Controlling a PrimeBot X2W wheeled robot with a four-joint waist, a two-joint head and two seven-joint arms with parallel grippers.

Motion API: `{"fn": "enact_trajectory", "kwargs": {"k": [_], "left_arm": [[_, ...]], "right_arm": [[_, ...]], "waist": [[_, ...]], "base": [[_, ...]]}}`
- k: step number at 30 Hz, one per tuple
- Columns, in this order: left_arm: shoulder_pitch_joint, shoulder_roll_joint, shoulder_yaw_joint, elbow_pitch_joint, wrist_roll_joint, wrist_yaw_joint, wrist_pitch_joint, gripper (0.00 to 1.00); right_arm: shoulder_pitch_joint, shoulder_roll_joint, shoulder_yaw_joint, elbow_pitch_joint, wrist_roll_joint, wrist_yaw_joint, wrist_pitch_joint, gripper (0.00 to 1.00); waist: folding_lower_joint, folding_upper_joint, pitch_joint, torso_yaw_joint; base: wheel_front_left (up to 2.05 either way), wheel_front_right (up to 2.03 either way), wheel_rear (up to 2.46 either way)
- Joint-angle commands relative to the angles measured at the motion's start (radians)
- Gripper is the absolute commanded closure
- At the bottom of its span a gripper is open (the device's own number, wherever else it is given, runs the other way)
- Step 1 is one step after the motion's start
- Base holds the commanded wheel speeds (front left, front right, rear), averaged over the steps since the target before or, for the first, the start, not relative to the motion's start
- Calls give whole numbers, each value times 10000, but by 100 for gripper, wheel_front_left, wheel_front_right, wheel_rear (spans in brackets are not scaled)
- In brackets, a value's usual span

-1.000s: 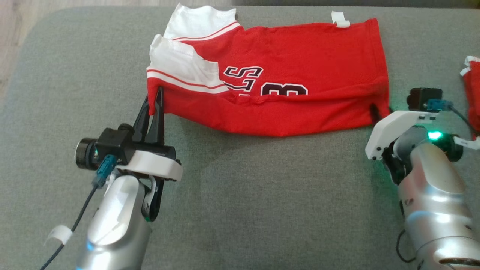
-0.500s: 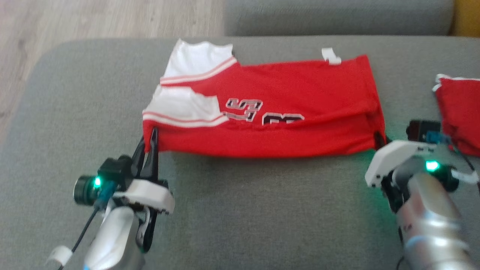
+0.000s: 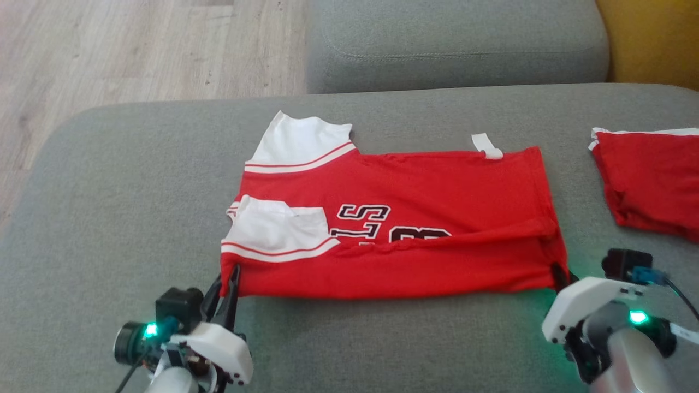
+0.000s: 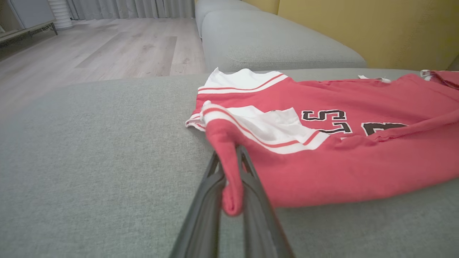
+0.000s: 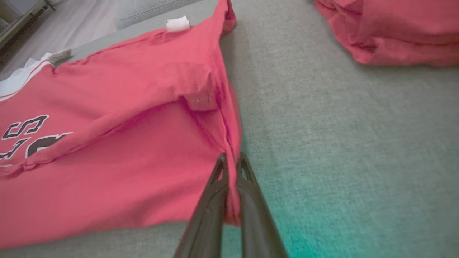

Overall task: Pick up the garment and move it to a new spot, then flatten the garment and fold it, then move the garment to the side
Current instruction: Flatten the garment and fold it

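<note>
Head view: a red jersey with white sleeves and black block lettering (image 3: 437,185) lies across the middle of the grey fabric sofa seat (image 3: 109,218), its long side running left to right.
Lay of cloth: the red jersey is doubled over lengthwise, with the white sleeves toward the seat's left edge and the hem toward the right. A raised crease runs along it a little behind the near edge. A small white tag (image 3: 487,146) sticks out at the far edge.
Left side: the left gripper (image 3: 229,273) is at the jersey's near-left corner, its two dark fingers pinched tight on red cloth just below the nearer white sleeve. The left wrist view shows a fold squeezed between them and bulging out underneath.
Right side: the right gripper (image 3: 558,273) is at the near-right corner, fingers closed narrow on the hem corner. The right wrist view shows the red edge running down between them.
Near edge: it runs almost straight between the two grips, facing the seat's front edge.
Other cloth: a folded red garment with white trim (image 3: 650,174) lies by the seat's right edge, well apart from the jersey.
Surroundings: a grey back cushion (image 3: 453,43) sits beyond the seat's far edge, with pale wooden floor (image 3: 109,49) off the far-left corner.
</note>
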Motion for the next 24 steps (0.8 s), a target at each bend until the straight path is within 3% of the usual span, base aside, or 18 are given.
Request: {"fn": "enact_trajectory", "kwargs": {"k": [1, 5, 6, 7, 8, 9, 10, 16, 24], "left_arm": [[-171, 262, 255, -601, -69, -4, 78, 100], [14, 270, 207, -918, -96, 69, 229, 100], [40, 251, 207, -1015, -125, 91, 253, 100], [50, 216, 222, -1120, -164, 125, 253, 100], [42, 184, 236, -1236, -181, 170, 215, 95], [25, 146, 265, -1360, -194, 236, 142, 55], [9, 106, 301, -1472, -211, 309, 70, 0], [-218, -94, 694, -2192, -360, 623, -1050, 0], [-664, -212, 979, -2850, -482, 185, -1791, 0]], "right_arm": [[31, -28, 210, -876, 201, 33, 166, 100], [472, -28, 631, -1688, 616, 33, 430, 100], [576, -28, 723, -1944, 738, 33, 389, 67], [670, -28, 750, -2171, 779, 33, 287, 0], [753, -28, 734, -2341, 755, 33, 192, 0], [815, -28, 712, -2519, 686, 33, 39, 0], [853, -28, 718, -2701, 645, 33, -161, 0], [940, -28, 811, -3582, 595, 33, -1700, 0], [806, -28, 1266, -4025, 1063, 33, -3168, 0]], "waist": [[2, 0, 6, -39], [2, 0, 63, -86], [2, 0, 89, -100], [2, 0, 114, -108], [2, 0, 138, -106], [2, 0, 168, -98], [2, 0, 205, -90], [2, 0, 433, -95], [2, 0, 925, -301]], "base": [[0, 0, 0], [0, 0, 0], [0, 0, 0], [0, 0, 0], [0, 0, 0], [0, 0, 0], [0, 0, 0], [0, 0, 0], [0, 0, 0]]}}
